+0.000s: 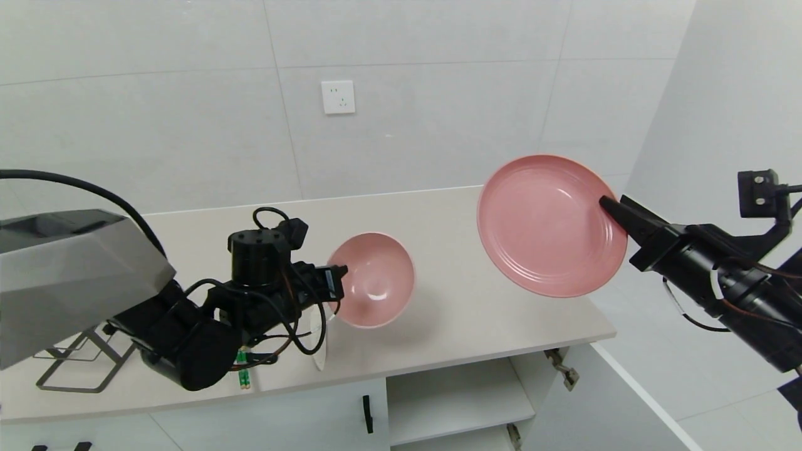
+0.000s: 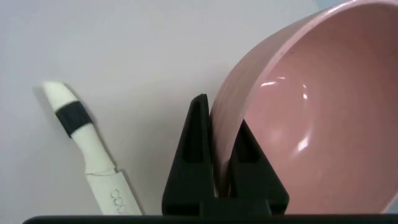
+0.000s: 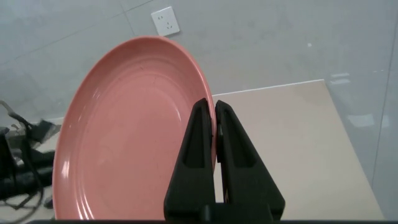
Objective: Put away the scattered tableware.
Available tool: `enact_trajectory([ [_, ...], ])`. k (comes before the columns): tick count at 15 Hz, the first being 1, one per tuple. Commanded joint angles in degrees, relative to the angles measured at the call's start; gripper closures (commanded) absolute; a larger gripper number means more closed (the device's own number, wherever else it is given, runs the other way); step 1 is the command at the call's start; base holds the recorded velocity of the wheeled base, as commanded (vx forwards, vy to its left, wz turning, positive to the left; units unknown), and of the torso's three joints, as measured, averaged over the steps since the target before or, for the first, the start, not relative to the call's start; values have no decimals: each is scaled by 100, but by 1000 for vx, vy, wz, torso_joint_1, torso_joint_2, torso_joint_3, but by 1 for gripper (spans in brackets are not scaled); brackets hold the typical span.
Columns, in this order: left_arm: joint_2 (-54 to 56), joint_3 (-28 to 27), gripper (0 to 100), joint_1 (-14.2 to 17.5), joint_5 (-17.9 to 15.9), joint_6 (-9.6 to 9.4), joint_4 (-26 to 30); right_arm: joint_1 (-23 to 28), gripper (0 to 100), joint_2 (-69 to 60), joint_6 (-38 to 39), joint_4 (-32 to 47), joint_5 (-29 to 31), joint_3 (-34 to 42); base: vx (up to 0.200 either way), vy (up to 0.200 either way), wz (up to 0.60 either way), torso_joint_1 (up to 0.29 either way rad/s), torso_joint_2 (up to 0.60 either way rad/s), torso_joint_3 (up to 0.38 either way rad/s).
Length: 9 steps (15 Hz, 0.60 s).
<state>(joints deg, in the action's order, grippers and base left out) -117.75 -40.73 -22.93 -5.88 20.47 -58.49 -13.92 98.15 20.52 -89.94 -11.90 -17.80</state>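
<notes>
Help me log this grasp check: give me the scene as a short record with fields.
left end effector: shut on the rim of the pink bowl, held tilted over the counter
right end effector: shut on the rim of the pink plate, held tilted in the air
on counter: white utensil with a dark band, near the bowl; wire rack at the left end
cabinet: open below the counter, a shelf showing

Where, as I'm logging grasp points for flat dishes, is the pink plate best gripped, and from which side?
At its thin rim, edge-on from the robot's right, one finger on each face, as the right gripper holds the pink plate now. Its broad, shallow face offers nothing else narrow enough to pinch.
</notes>
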Motion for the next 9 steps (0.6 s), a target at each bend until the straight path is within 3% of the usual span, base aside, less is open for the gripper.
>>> enact_trajectory([
  [1,1052,338,100,228,-247,10,-13,12,100,20,-109,-6,-85,4,0,0,0,0,0,0],
  [5,2423,1111,100,447,-309,27,31,-14,100,91,-514,-6,-190,-242,0,0,0,0,0,0],
  [9,2766,1647,100,456,-309,45,-119,21,100,55,-487,-6,-190,-321,0,0,0,0,0,0],
])
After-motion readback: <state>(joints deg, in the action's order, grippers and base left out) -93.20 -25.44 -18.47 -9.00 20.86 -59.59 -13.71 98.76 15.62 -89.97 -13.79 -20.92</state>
